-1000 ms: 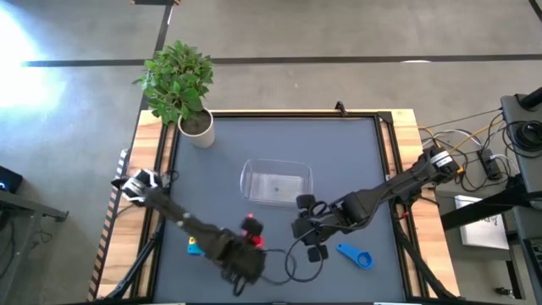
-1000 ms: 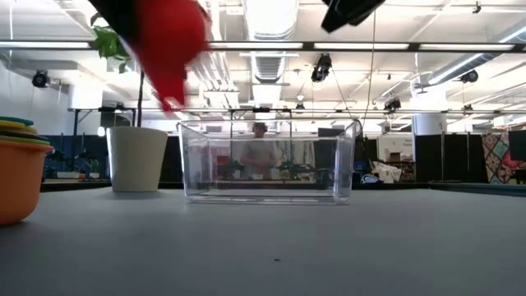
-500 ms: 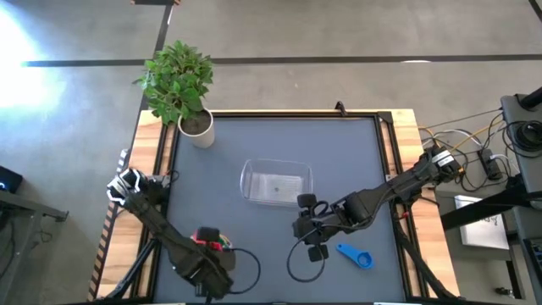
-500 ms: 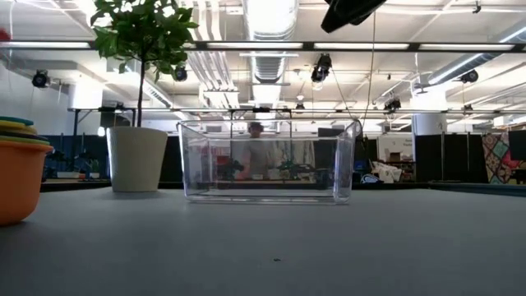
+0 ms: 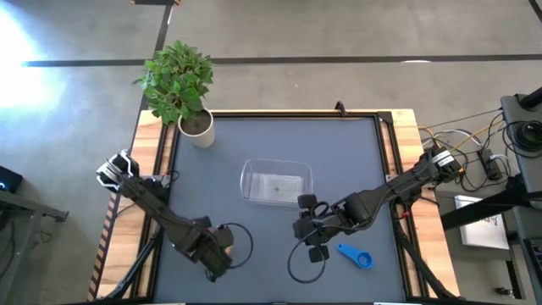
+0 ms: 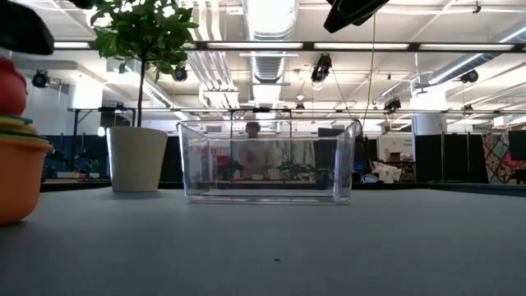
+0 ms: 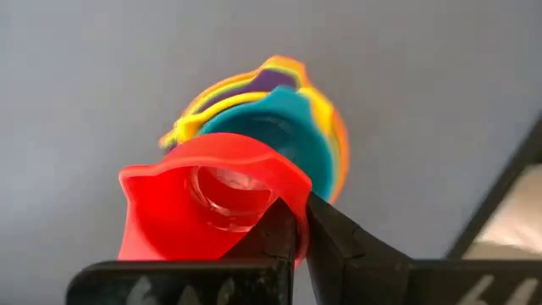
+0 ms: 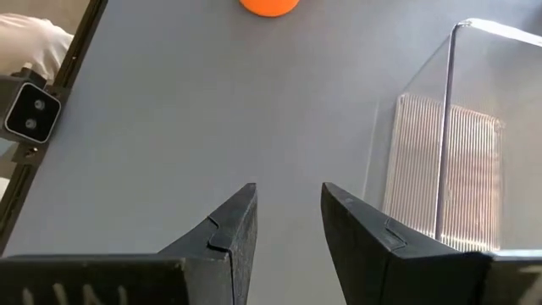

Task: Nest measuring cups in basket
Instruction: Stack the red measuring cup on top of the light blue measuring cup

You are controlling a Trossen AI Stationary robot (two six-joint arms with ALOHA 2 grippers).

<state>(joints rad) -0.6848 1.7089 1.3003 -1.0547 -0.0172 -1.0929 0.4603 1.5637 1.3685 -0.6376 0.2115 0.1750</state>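
2 fingers of the left gripper pinch the red cup's rim, directly above the nested stack. Right gripper fingers spread, empty, the basket just beside them.

open-plan robotics lab or industrial workspace. polished concrete floor around a wood-edged table with grey mat. exposed ceiling ducts and strip lights overhead, dark partitions behind. a person at the far benches. cabling and equipment at 3 o'clock.
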